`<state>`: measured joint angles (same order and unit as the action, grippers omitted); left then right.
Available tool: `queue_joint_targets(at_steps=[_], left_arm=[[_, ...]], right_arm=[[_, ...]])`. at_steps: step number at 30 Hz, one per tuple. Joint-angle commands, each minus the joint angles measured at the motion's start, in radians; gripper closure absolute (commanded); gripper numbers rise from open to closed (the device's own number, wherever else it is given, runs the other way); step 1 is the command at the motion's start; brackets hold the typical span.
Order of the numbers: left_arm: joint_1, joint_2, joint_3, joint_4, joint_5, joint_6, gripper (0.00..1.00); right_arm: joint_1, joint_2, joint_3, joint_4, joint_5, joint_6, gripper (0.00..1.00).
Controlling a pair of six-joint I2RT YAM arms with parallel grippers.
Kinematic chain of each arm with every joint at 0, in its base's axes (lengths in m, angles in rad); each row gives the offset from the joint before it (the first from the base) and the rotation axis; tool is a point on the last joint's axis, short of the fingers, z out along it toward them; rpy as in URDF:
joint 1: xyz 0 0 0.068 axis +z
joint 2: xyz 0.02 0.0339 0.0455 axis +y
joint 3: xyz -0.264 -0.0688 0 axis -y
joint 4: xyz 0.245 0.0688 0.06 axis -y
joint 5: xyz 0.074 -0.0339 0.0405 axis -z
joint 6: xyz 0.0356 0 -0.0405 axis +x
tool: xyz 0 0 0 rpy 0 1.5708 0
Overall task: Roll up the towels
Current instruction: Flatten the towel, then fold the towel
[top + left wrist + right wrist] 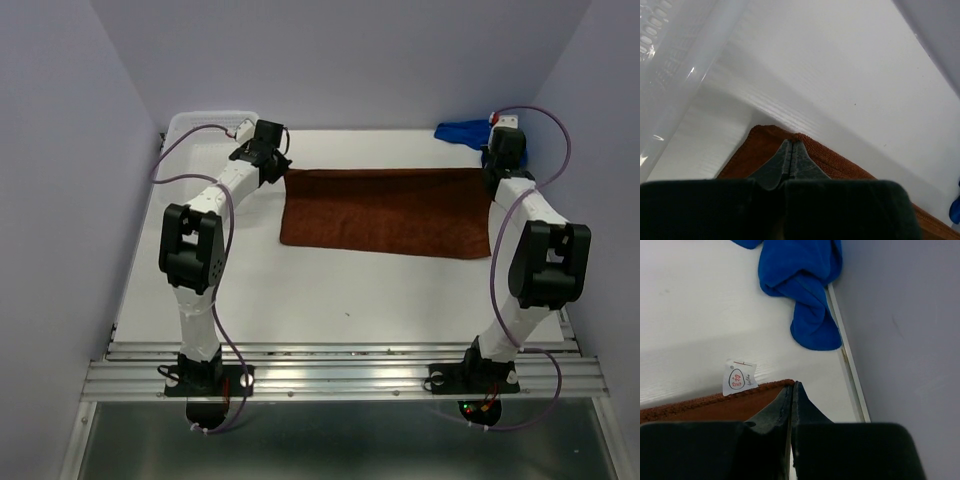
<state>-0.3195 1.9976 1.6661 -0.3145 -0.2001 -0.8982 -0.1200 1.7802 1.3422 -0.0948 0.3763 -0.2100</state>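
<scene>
rust-brown terry cloth towel [385,212] is held up by two corners near the far edge of the white counter [350,290]. it looks soft, light and limp, apt to bunch, so a roll wants both far corners pinched and turned over evenly. left hand [792,145] sits at its far left corner, right hand [791,387] at the far right corner beside a white paper tag [739,377]. both have fingers pressed together, with cloth nipped between them. royal blue cloth towel [800,270] lies crumpled in the counter's far right corner, white perforated plastic basket [205,125] in the far left.

Brown towel [385,212] held up by two corners (blue towel [463,131] crumpled)
</scene>
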Motion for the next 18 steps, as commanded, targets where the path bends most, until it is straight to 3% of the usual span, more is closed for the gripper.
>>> queue_joint_targets(at_steps=[1, 10, 18], left_arm=[[0.010, 0.027, 0.086, -0.046, -0.059, 0.015, 1.00], [0.010, 0.050, 0.086, -0.063, -0.052, 0.007, 1.00], [0.008, -0.011, -0.023, -0.041, -0.042, 0.008, 1.00]], right_arm=[[-0.026, 0.008, 0.067, 0.076, -0.071, -0.086, 0.99], [-0.055, 0.001, 0.049, 0.076, -0.137, -0.118, 0.99], [-0.066, -0.070, -0.086, 0.081, -0.201, -0.173, 0.99]])
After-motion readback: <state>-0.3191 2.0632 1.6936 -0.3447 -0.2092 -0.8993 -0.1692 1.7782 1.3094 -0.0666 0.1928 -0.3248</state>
